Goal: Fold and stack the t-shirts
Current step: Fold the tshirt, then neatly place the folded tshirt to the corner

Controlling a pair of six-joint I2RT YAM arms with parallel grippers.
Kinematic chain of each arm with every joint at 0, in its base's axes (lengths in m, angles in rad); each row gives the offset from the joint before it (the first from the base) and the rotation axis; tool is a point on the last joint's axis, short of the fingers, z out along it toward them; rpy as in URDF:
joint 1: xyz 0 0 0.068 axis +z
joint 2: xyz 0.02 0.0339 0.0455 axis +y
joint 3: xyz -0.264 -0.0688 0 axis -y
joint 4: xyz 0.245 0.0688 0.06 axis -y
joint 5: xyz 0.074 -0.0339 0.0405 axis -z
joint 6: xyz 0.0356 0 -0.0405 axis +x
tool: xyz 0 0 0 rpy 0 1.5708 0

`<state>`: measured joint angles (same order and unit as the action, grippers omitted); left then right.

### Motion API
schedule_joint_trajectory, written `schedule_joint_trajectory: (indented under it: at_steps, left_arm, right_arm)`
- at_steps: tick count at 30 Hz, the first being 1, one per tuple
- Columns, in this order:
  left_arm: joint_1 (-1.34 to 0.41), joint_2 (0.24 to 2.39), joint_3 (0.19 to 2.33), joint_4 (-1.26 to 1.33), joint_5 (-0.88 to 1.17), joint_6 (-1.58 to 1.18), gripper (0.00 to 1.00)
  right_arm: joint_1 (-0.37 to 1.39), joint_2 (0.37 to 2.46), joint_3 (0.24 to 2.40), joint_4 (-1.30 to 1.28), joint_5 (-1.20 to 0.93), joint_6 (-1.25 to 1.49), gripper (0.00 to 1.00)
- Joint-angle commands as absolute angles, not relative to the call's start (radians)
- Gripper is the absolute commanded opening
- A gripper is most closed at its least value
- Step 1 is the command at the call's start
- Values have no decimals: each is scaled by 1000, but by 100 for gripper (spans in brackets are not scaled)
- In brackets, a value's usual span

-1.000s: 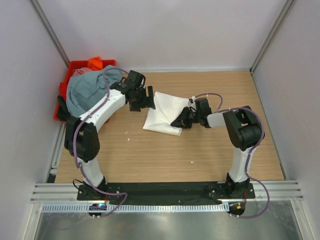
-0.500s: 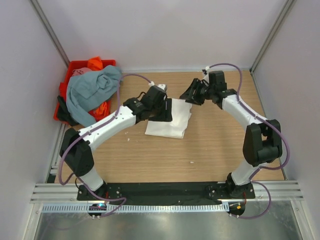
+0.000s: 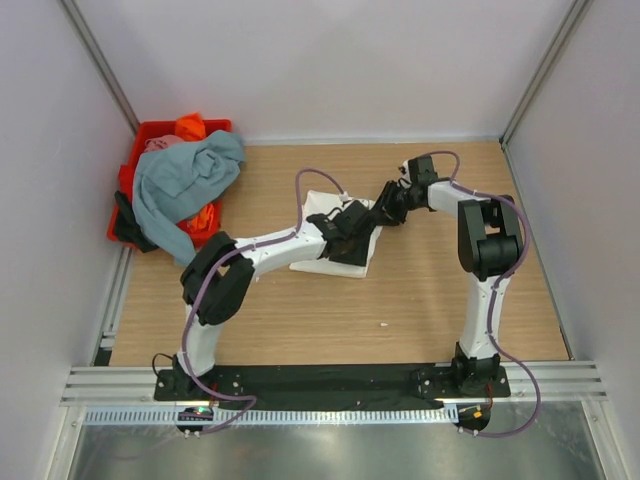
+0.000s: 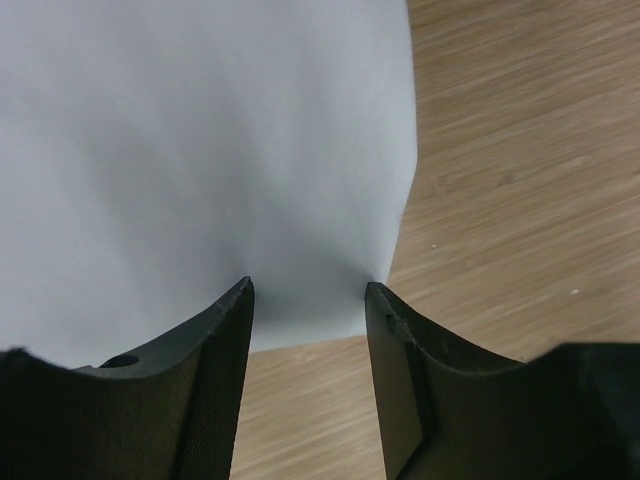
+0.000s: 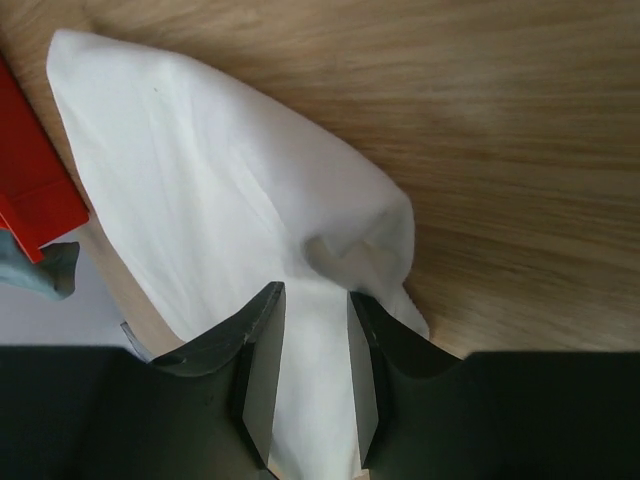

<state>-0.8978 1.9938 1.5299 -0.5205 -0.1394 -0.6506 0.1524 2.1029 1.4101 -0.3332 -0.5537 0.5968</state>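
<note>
The left gripper (image 4: 308, 290) stands half open, its tips resting on the white t-shirt (image 4: 200, 150). The right gripper (image 5: 317, 292) is narrowly parted at a raised fold of it; whether it grips cannot be told.

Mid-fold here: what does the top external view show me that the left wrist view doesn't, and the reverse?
Only the top external: the red crate with the grey-blue t-shirt and orange t-shirt heaped in it, and the right gripper at the white t-shirt's far right corner. Only the left wrist: the left gripper's jaws standing apart at a corner of the white t-shirt, with cloth showing between them. Both: the white t-shirt lying on the wooden table.
</note>
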Motion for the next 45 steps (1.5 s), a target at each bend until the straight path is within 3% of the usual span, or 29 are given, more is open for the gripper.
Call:
schedule_joint_trajectory:
  at_steps: [1,11,14,15,18,21,25,27,34,39,45]
  left_arm:
    - [-942,2013,1476,-474,-190,-698,49]
    - [-1094,2069,1334,-466,-255,-799,47]
    - [-1100,2033,1403,-540,-276,-779,59]
    - [-1101,2016,1426,-589,-293,-769,72]
    - [-1103,1925,1535,-713,-333,-721,86]
    - [-1103,1835,1650,-854,-397,-677,94]
    - [-1092,1686,1729,-953,-456,-640,100]
    - [-1059,1584,1720,-968,-446,-615,100]
    - [-821,1339,1505,-954,-365,-491,100]
    - [-727,1221,1301,-873,-368,-414,100]
    - [-673,1204,1206,-830,-365,-407,100]
  right_arm:
    - [132,2159,1482,-334,-531,578,38]
    - [124,2223,1519,-351,-476,572,37]
    - [124,2215,1561,-392,-488,552,38]
    - [124,2201,1571,-399,-500,551,44]
    - [123,2142,1621,-459,-500,523,60]
    - [123,2059,1683,-517,-511,508,76]
    - [117,1936,1721,-603,-453,483,82]
    - [115,1866,1672,-618,-405,482,83]
    - [115,1557,1182,-511,-348,531,85]
    - [118,1505,952,-431,-391,560,84]
    - [132,1578,917,-341,-409,581,78]
